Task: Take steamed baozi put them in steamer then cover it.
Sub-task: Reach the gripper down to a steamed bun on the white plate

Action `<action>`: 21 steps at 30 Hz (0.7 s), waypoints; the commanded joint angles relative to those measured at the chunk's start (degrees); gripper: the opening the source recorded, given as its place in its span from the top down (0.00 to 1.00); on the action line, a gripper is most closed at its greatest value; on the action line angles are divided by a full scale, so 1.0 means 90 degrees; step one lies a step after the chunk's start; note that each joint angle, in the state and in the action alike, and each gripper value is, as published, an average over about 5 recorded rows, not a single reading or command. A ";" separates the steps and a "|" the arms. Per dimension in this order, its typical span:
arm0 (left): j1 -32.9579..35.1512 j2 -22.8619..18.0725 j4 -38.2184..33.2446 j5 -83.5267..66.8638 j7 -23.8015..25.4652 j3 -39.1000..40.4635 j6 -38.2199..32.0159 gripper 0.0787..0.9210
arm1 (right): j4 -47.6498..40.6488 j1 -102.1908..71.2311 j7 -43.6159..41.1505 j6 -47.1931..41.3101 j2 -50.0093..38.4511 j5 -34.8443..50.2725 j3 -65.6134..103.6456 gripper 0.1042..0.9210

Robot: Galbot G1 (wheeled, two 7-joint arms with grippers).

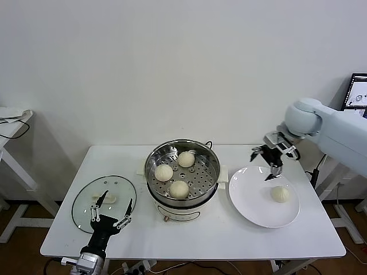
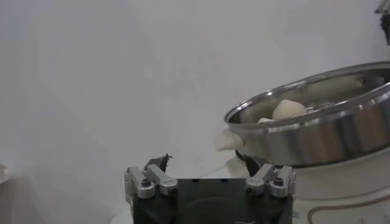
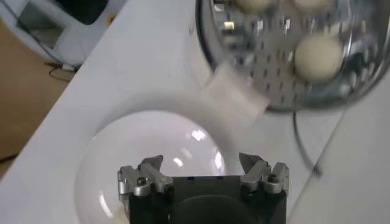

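The steel steamer (image 1: pixel 210 163) on its cream base stands mid-table. Three baozi lie on its perforated tray: one at the back (image 1: pixel 186 159), one on the left (image 1: pixel 164 172), one in front (image 1: pixel 179 189). A fourth baozi (image 1: pixel 281 195) lies on the white plate (image 1: pixel 252 200) to the right. My right gripper (image 1: pixel 268 165) is open and empty, hovering above the plate's far edge, behind that baozi. The right wrist view shows its open gripper (image 3: pixel 204 163) over the plate (image 3: pixel 152 146), with the steamer (image 3: pixel 274 79) beyond. My left gripper (image 1: pixel 117 199) is open and empty at the front left.
A round glass lid (image 1: pixel 86 200) with a white knob lies flat on the table left of the steamer, under my left gripper. The left wrist view shows the steamer's wall (image 2: pixel 317 134) and two baozi (image 2: pixel 287 109) inside, one barely showing. Tables and a monitor stand off to both sides.
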 commanded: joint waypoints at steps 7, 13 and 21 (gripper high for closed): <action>0.0030 -0.0027 -0.0033 0.0026 -0.0028 0.0040 0.0006 0.12 | -0.1601 -0.2864 -0.0188 -0.0395 -0.0219 -0.1689 0.2855 0.12; 0.0052 -0.0029 -0.0058 0.0046 -0.0039 0.0047 0.0017 0.12 | -0.1916 -0.3207 -0.0117 -0.0335 0.0049 -0.1982 0.3261 0.12; 0.0047 -0.0049 -0.0028 0.0054 -0.0048 0.0049 0.0017 0.12 | -0.2244 -0.3367 -0.0018 -0.0302 0.0364 -0.2243 0.3503 0.12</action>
